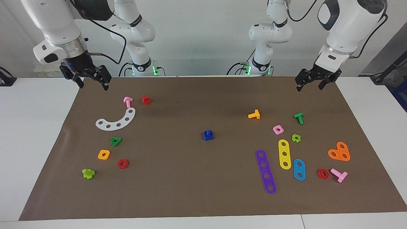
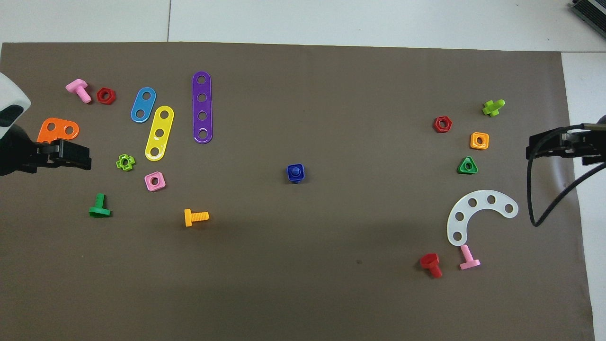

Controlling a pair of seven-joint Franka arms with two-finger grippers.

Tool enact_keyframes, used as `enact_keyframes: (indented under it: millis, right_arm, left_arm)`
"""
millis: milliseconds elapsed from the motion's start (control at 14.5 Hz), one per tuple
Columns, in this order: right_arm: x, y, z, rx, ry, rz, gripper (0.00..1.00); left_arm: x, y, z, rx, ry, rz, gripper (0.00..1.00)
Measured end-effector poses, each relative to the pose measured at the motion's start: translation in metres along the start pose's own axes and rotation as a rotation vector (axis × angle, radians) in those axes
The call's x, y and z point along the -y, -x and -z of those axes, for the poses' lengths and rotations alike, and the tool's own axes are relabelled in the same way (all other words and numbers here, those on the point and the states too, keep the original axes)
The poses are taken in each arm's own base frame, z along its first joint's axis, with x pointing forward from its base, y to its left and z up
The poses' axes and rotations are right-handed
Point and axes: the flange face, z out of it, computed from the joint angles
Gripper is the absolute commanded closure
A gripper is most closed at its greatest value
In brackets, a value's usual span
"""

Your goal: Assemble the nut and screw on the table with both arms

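A wide white desk [image 1: 38,133] carries a brown paper mat [image 1: 203,190] strewn with small coloured plastic toy parts; near the middle of the mat sits the dark-blue nut [image 1: 208,135] with the dark-blue screw [image 2: 295,171] standing in its centre hole, the two apparently already joined, well apart from every other piece. Both parts look light, hard and smooth, so likely slippery; the safest hold is probably across the flat sides of the square nut, since the stubby screw offers little to pinch. The left end effector [image 1: 307,83] hangs open and empty above the mat's left side, at the left arm's end; the right end effector [image 1: 94,83] hangs open and empty above the mat's right side at the right arm's end, waiting; neither touches anything.
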Motion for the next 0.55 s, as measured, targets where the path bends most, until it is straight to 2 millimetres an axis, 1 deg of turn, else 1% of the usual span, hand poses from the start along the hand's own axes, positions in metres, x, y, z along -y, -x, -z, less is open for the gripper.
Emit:
enact_keyframes:
  millis: [207,552]
  right_arm:
    - [0.0,0.0,0.0,0.0,0.0,0.0,0.0]
    - [0.0,0.0,0.0,0.0,0.0,0.0,0.0]
  left_arm:
    - [0.0001,-0.0001,0.0001,-0.001,-0.003,-0.055,0.0]
    - [0.001,-0.0009,0.0017,-0.01,-0.004,-0.071,0.0]
